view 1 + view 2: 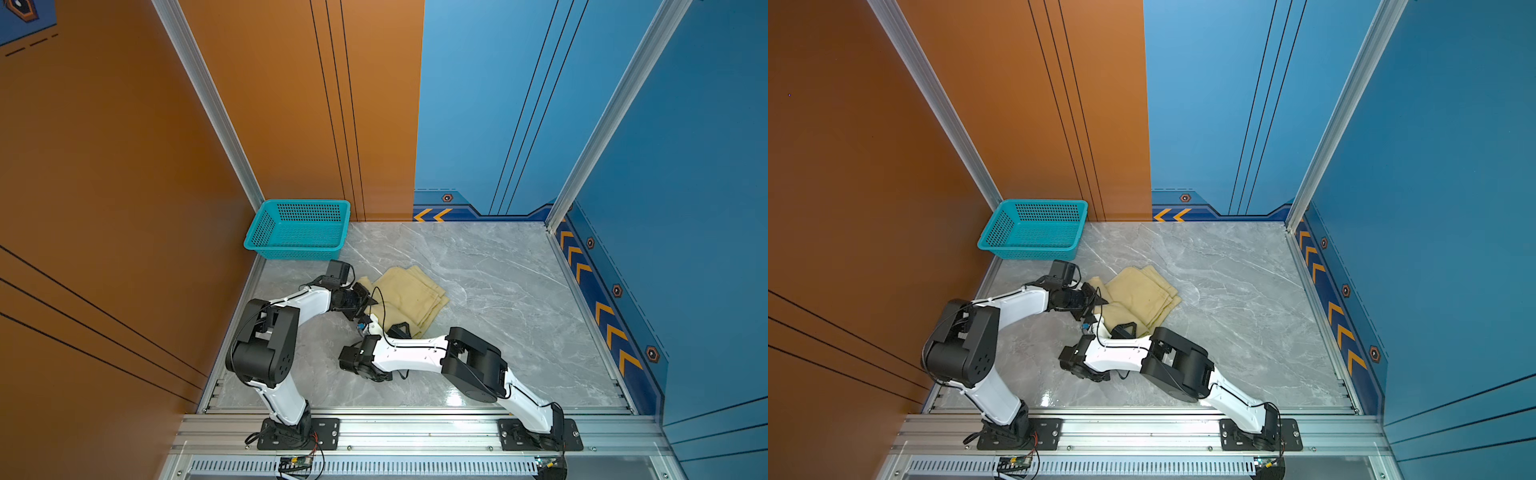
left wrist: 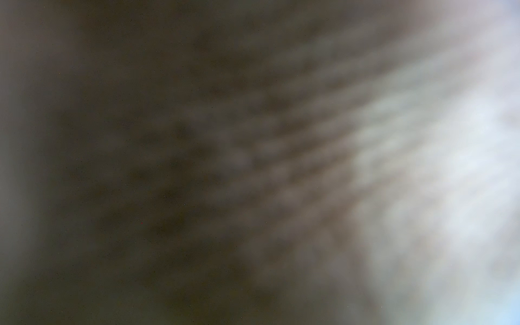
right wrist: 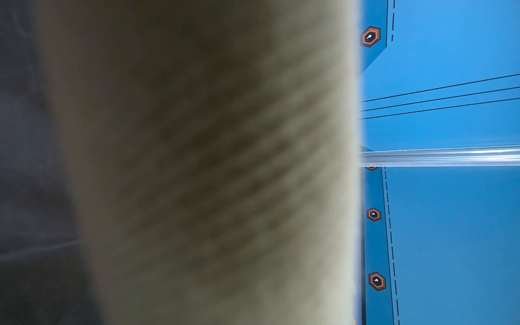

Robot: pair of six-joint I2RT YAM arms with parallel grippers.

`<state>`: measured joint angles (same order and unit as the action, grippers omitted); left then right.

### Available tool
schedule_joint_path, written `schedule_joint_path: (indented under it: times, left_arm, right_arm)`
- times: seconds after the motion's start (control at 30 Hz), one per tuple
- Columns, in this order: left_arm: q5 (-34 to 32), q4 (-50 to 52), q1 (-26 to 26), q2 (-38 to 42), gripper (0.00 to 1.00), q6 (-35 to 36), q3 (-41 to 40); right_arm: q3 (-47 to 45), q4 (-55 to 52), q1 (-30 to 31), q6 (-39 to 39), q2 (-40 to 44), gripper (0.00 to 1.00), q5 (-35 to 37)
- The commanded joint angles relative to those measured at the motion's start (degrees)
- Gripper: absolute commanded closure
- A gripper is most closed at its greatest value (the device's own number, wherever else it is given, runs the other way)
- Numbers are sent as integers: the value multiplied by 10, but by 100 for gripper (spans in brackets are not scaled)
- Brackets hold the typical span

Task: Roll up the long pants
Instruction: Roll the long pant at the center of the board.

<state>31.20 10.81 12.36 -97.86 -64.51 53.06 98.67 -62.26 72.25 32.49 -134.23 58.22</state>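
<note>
The long pants (image 1: 411,297) (image 1: 1144,296) lie folded into a khaki stack of several layers on the marble tabletop, in both top views. My left gripper (image 1: 368,301) (image 1: 1096,300) sits at the stack's left edge, its fingers drawn together on the cloth. My right gripper (image 1: 397,330) (image 1: 1125,329) rests on the stack's near edge, and its jaws are hidden. Blurred pants cloth (image 2: 253,157) fills the left wrist view. More blurred pants cloth (image 3: 211,168) covers most of the right wrist view. Neither wrist view shows any fingers.
A teal mesh basket (image 1: 266,245) (image 1: 998,245) stands at the table's back left corner, close behind the left arm. Orange and blue walls close in the table (image 1: 498,291) on three sides. Both arms' elbows hang over the front half of the table.
</note>
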Motion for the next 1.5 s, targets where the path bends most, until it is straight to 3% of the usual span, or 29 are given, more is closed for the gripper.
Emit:
schedule_joint_path:
  times: [0.0,0.03,0.1,0.17,0.3,0.47,0.6,0.63,0.73,0.8,0.93,1.0,1.13,1.3,1.33,1.47]
  left_arm:
    - [-11,17,-27,38,100,7,-8]
    - [-17,17,-28,43,93,9,-10]
    - [-23,18,-29,47,66,18,-10]
    - [-29,21,-29,49,50,26,-8]
    - [-48,24,-33,59,39,34,-10]
    - [-60,30,-43,76,31,45,0]
    - [-73,32,-44,100,31,56,0]
    - [-80,32,-44,108,25,57,-3]
    - [-89,31,-42,129,23,71,-8]
    - [-94,30,-36,137,17,79,-10]
    - [-96,21,-7,147,15,104,-15]
    - [-93,-12,5,157,15,104,-32]
    - [-64,-172,3,171,15,50,-117]
    - [-35,-240,14,137,15,60,-133]
    - [-30,-258,14,131,10,61,-135]
    - [11,-290,12,81,8,78,-115]
  right_arm:
    - [-42,3,-16,-6,33,68,-72]
    - [-48,13,-18,-12,41,69,-93]
    - [-62,40,-20,-26,63,68,-156]
    - [-80,72,-22,-46,84,68,-229]
    - [-92,90,-31,-49,113,66,-309]
    - [-135,139,-68,-64,150,62,-426]
    - [-201,212,-132,-55,200,62,-550]
    - [-218,229,-150,-50,209,63,-574]
    - [-256,270,-196,-42,232,63,-653]
    - [-266,288,-222,-41,234,62,-713]
    - [-274,327,-263,-32,218,62,-828]
    - [-277,351,-279,-24,209,62,-876]
    - [-293,416,-308,14,182,62,-971]
    - [-349,518,-330,84,180,58,-1018]
    - [-367,551,-338,106,181,56,-1028]
    - [-416,617,-345,149,180,55,-1043]
